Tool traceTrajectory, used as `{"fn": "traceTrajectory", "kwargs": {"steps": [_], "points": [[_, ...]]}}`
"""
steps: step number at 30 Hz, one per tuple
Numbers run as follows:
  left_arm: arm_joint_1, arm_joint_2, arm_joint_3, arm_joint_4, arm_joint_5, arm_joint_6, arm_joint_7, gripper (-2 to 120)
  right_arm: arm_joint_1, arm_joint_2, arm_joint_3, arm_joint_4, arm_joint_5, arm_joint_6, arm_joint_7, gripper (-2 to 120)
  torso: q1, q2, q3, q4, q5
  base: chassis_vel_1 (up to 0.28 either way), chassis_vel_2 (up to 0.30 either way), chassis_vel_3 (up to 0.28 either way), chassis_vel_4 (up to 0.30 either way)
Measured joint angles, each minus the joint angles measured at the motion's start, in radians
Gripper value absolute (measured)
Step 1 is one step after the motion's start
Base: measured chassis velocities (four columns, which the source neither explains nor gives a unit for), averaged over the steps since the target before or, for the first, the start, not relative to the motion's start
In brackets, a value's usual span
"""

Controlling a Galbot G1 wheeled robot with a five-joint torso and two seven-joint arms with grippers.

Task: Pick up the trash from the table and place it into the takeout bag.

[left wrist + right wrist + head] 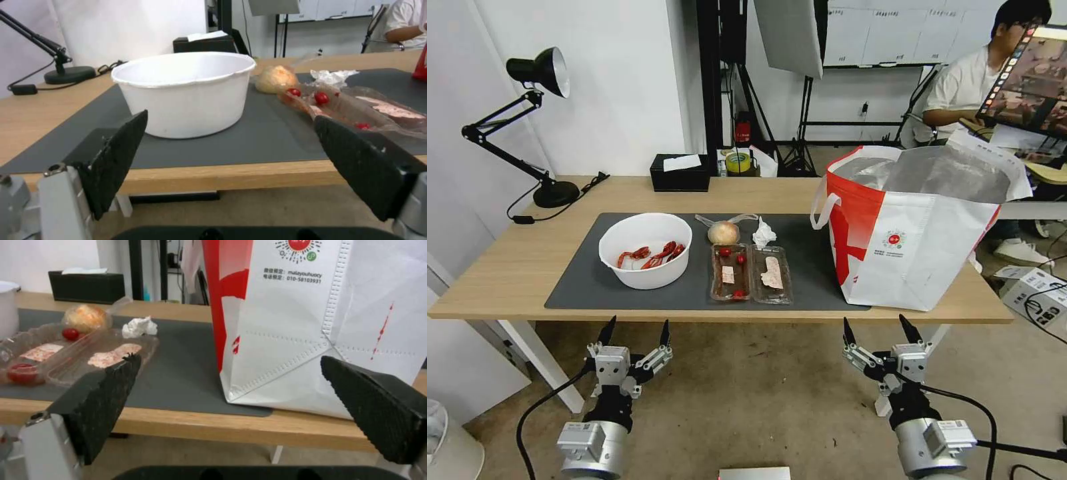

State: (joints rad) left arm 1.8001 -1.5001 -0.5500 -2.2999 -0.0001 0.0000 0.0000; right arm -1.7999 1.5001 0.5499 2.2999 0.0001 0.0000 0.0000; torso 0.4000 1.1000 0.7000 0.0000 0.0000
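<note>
On the table (514, 267) a dark grey mat carries the trash: a white bowl (645, 249) (186, 91) with red crayfish shells, two clear plastic trays (750, 273) (75, 356), a tan ball in a clear bag (724, 232) (276, 78) and a crumpled white tissue (764, 234) (140, 327). The takeout bag (917, 230) (311, 323) stands open at the table's right end. My left gripper (634, 332) hangs open out from the front edge, before the bowl. My right gripper (879, 329) is open too, out from the edge in front of the bag.
A black tissue box (680, 172) sits at the table's back edge, with a black desk lamp (534, 120) and its cable at the back left. A person sits behind the bag at the far right. Bare floor lies under and before the table.
</note>
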Motion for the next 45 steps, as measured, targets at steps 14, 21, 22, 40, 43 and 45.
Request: {"fn": "traceTrajectory", "kwargs": {"steps": [14, 21, 22, 40, 43, 45], "points": [[0.000, 0.000, 0.000, 0.000, 0.000, 0.000, 0.000, 100, 0.000, 0.000, 0.000, 0.000, 0.000, 0.000, 0.000, 100, 0.000, 0.000, 0.000, 0.0000, 0.0000, 0.000, 0.000, 0.000, 0.000], [0.000, 0.000, 0.000, 0.000, 0.000, 0.000, 0.000, 100, 0.000, 0.000, 0.000, 0.000, 0.000, 0.000, 0.000, 100, 0.000, 0.000, 0.000, 0.0000, 0.0000, 0.000, 0.000, 0.000, 0.000], [0.000, 0.000, 0.000, 0.000, 0.000, 0.000, 0.000, 100, 0.000, 0.000, 0.000, 0.000, 0.000, 0.000, 0.000, 100, 0.000, 0.000, 0.000, 0.0000, 0.0000, 0.000, 0.000, 0.000, 0.000], [-0.100, 0.099, -0.031, -0.058, -0.195, 0.095, -0.085, 100, 0.106, -0.202, 0.093, 0.034, 0.254, -0.126, 0.021, 100, 0.000, 0.000, 0.000, 0.0000, 0.0001, 0.000, 0.000, 0.000, 0.000], [-0.137, 0.135, -0.041, -0.079, -0.267, 0.132, -0.117, 100, 0.118, -0.231, 0.100, 0.037, 0.279, -0.137, 0.022, 100, 0.000, 0.000, 0.000, 0.0000, 0.0005, 0.000, 0.000, 0.000, 0.000], [-0.168, 0.166, -0.051, -0.098, -0.328, 0.162, -0.143, 100, 0.135, -0.260, 0.112, 0.042, 0.323, -0.156, 0.023, 100, 0.000, 0.000, 0.000, -0.0002, 0.0002, 0.000, 0.000, 0.000, 0.000]]}}
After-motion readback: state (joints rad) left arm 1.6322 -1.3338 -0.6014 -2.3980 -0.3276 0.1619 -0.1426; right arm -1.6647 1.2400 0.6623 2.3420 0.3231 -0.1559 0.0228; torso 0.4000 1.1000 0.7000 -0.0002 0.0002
